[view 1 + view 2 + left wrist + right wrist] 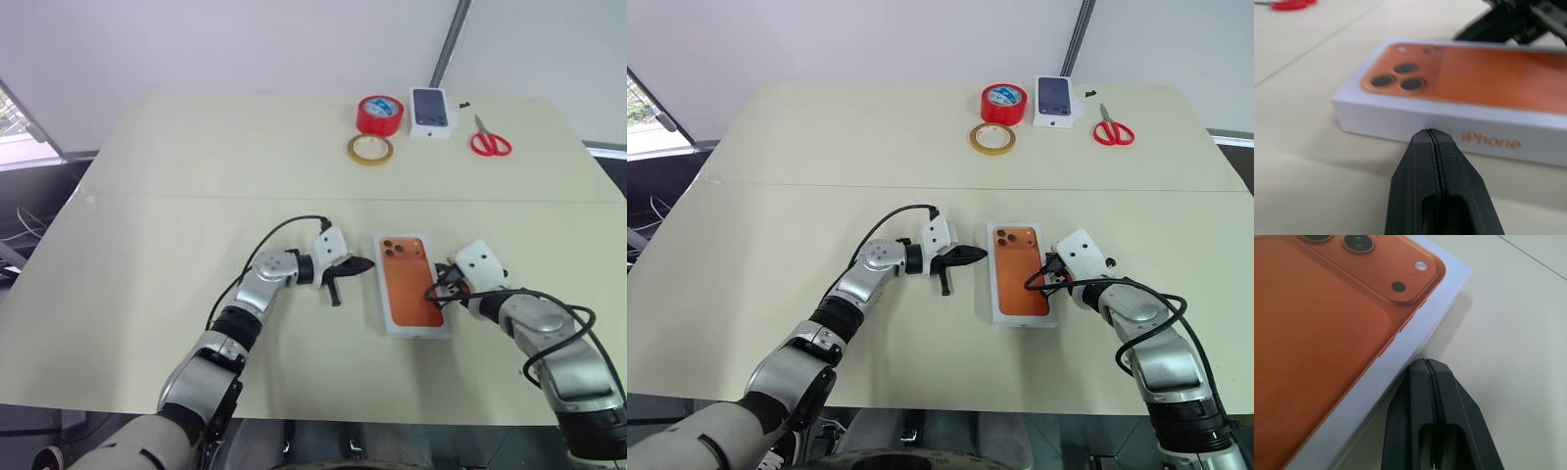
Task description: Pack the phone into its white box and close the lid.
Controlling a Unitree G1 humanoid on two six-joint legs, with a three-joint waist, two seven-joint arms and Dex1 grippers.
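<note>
The white box [1400,122] lies mid-table with its lid [409,284] on it. The lid's top bears an orange phone picture and its side reads "iPhone". The phone itself is hidden. My left gripper [366,264] is shut and empty, pointing level at the box's left side wall, its tip [1428,134] close to the wall. My right gripper [431,292] is also shut and empty, its tip [1425,363] against the box's right side, near the lid's edge.
At the table's far side stand a red tape roll [380,114], a tan tape ring [370,149], a small white box with a dark phone picture [430,110] and red scissors [489,142]. The table's seam [196,196] runs across behind the grippers.
</note>
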